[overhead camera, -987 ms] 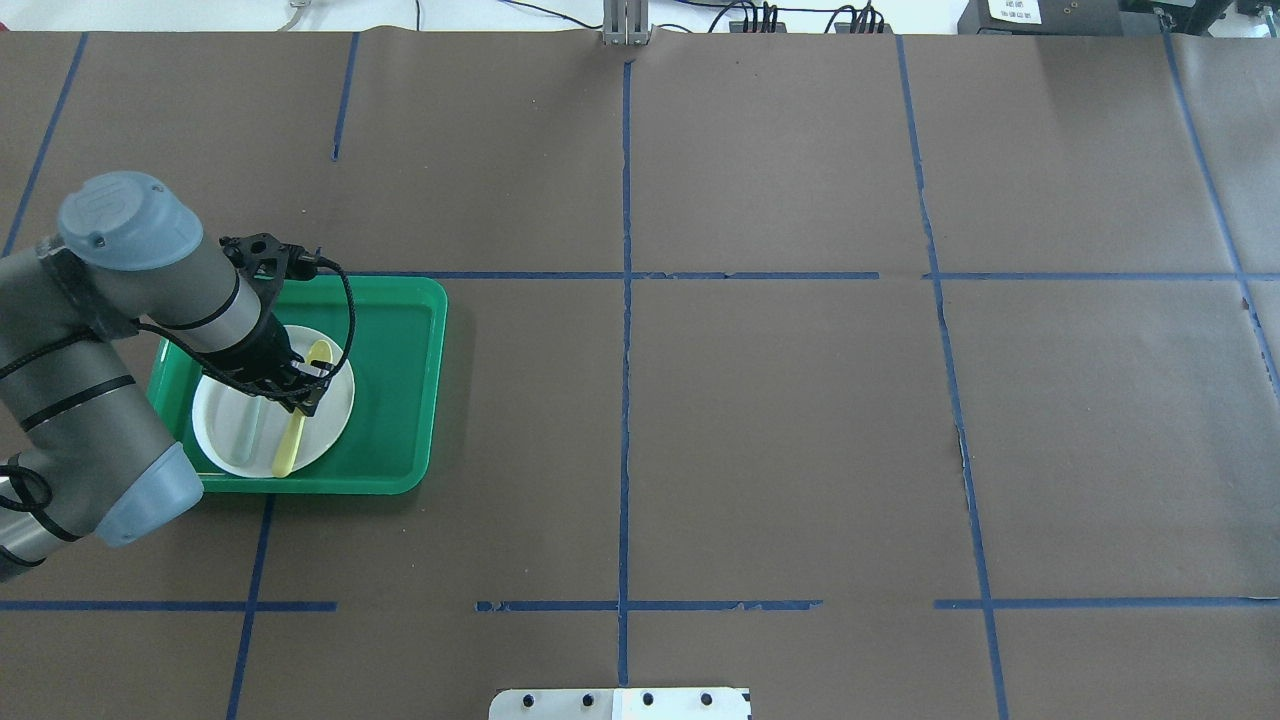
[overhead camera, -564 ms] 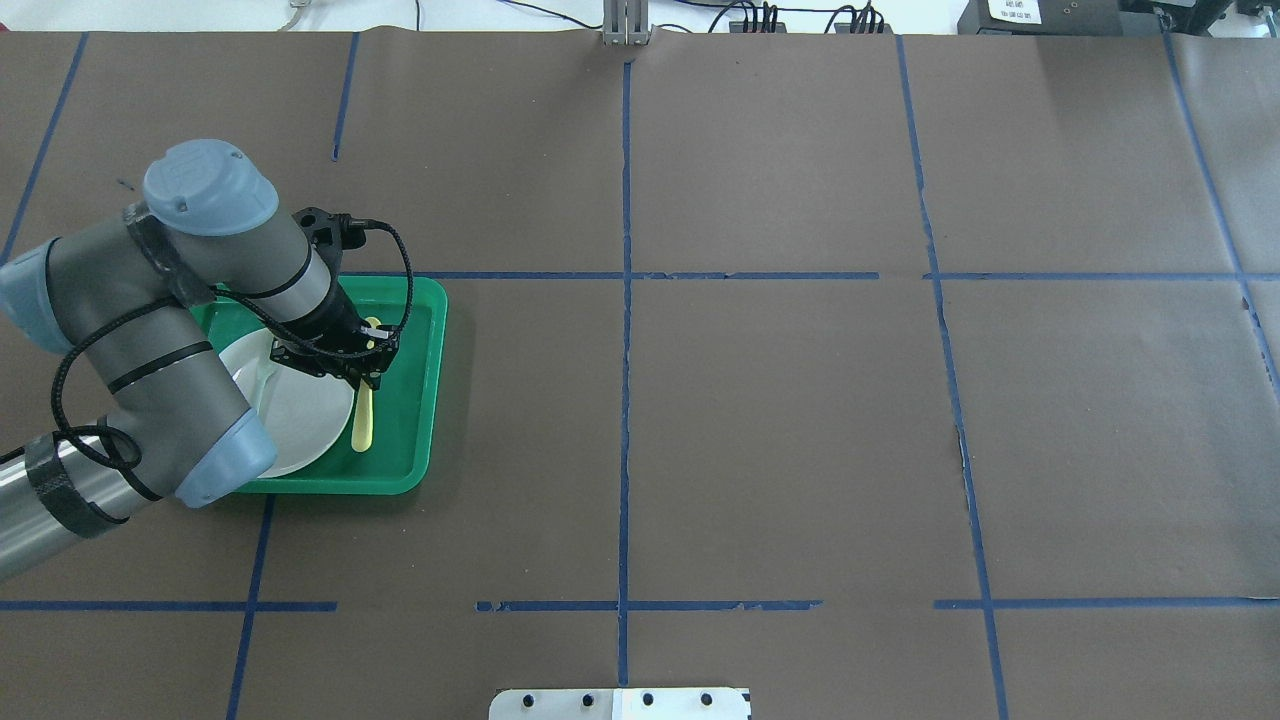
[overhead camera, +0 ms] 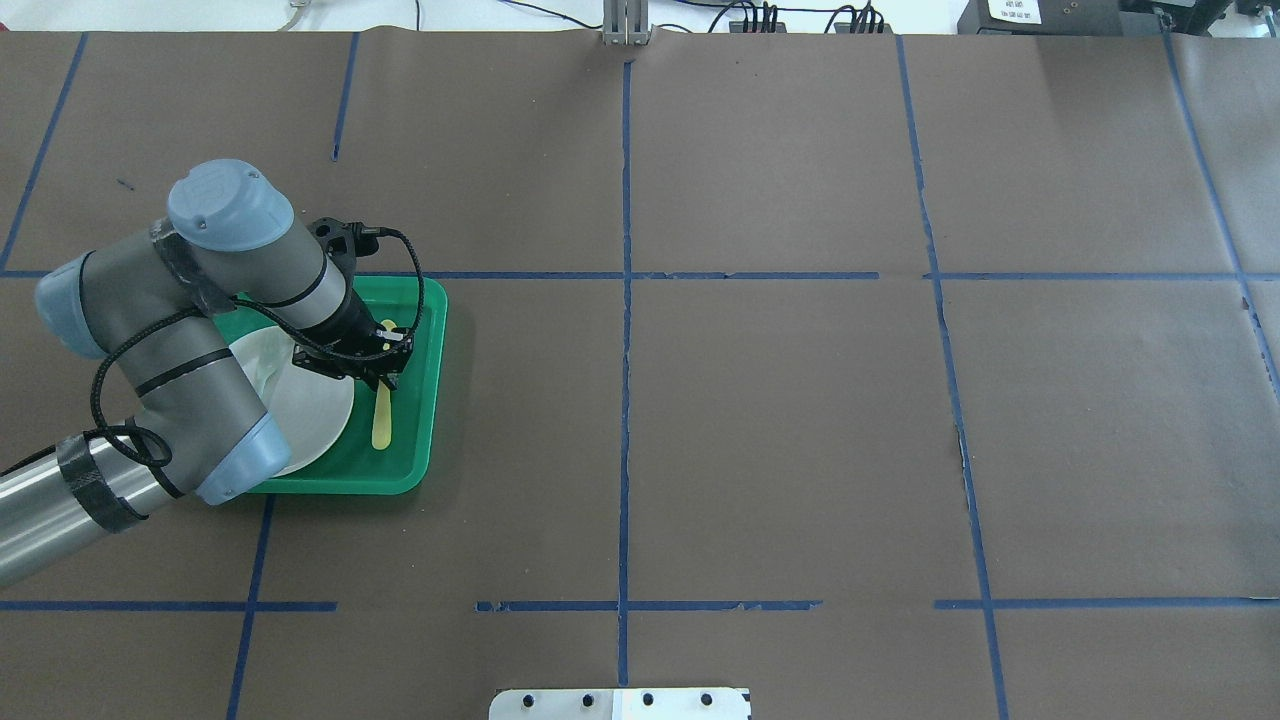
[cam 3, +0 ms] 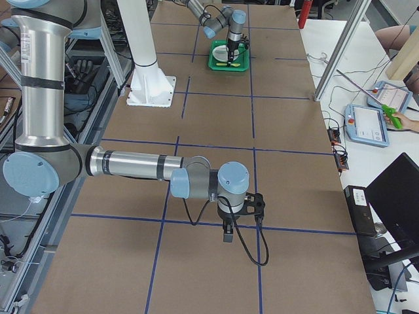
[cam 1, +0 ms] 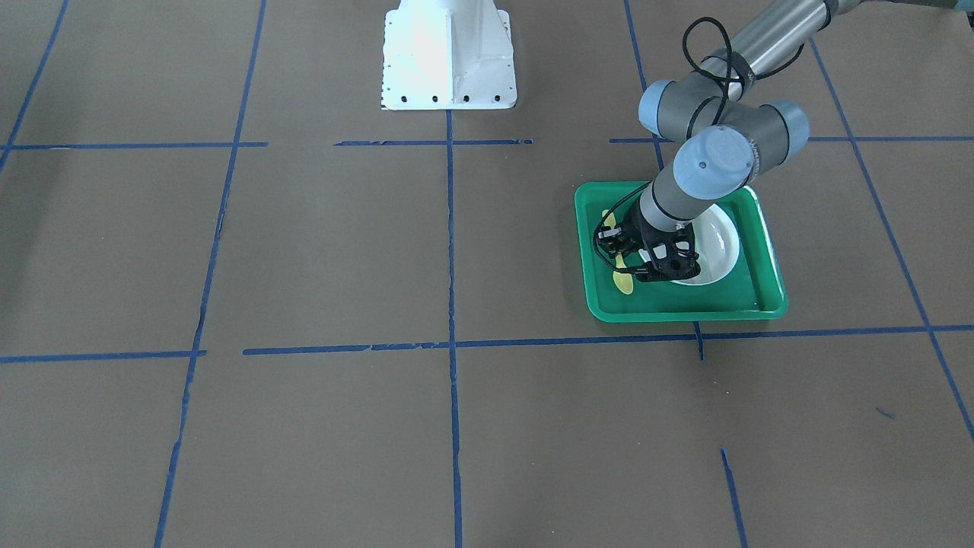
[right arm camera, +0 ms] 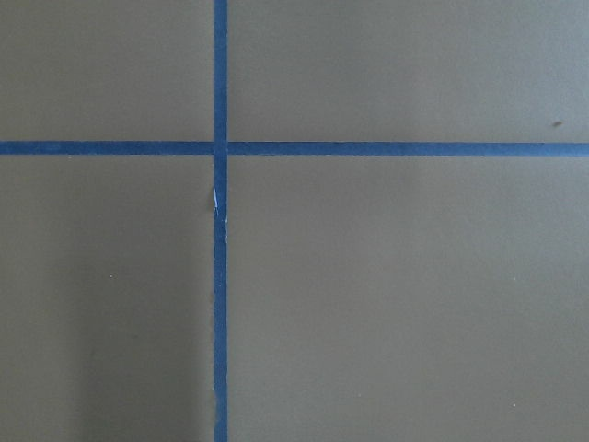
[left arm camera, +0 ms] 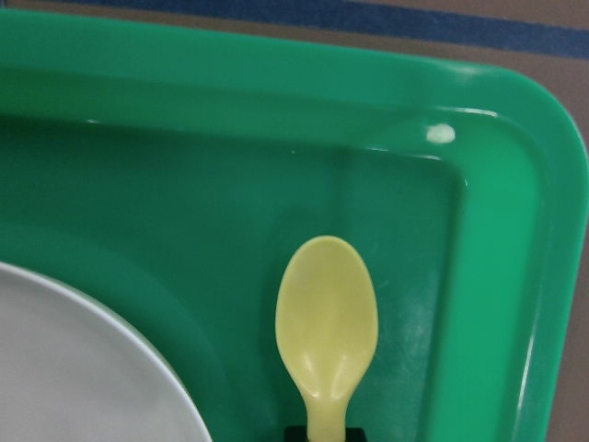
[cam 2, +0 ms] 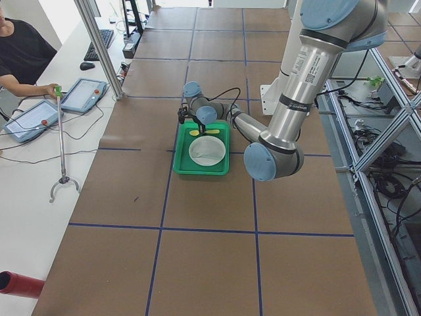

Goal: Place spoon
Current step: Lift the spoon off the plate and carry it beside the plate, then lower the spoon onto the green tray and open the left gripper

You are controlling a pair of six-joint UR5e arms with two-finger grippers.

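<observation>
The pale-yellow spoon (overhead camera: 381,425) is in my left gripper (overhead camera: 378,375), which is shut on its handle near the bowl. The spoon lies lengthwise low over the green tray (overhead camera: 428,400), in the strip between the white plate (overhead camera: 310,410) and the tray's right wall. I cannot tell whether it touches the tray floor. In the left wrist view the spoon's bowl (left arm camera: 327,322) points at the tray's far corner (left arm camera: 497,230), with the plate's rim (left arm camera: 74,368) beside it. The front view shows the spoon (cam 1: 623,283) under the gripper (cam 1: 635,266). My right gripper (cam 3: 226,232) hangs over bare table far from the tray; I cannot tell whether it is open or shut.
The tray (cam 1: 685,308) sits on brown paper with blue tape lines. My left arm (overhead camera: 200,330) covers much of the plate and the tray's left half. The robot's white base (cam 1: 447,57) stands at mid-table. An operator sits beyond the far edge.
My left gripper has carried the spoon from over the plate to the right, into the tray's strip beside the plate. The arm's wrist joints moved right over the tray.
</observation>
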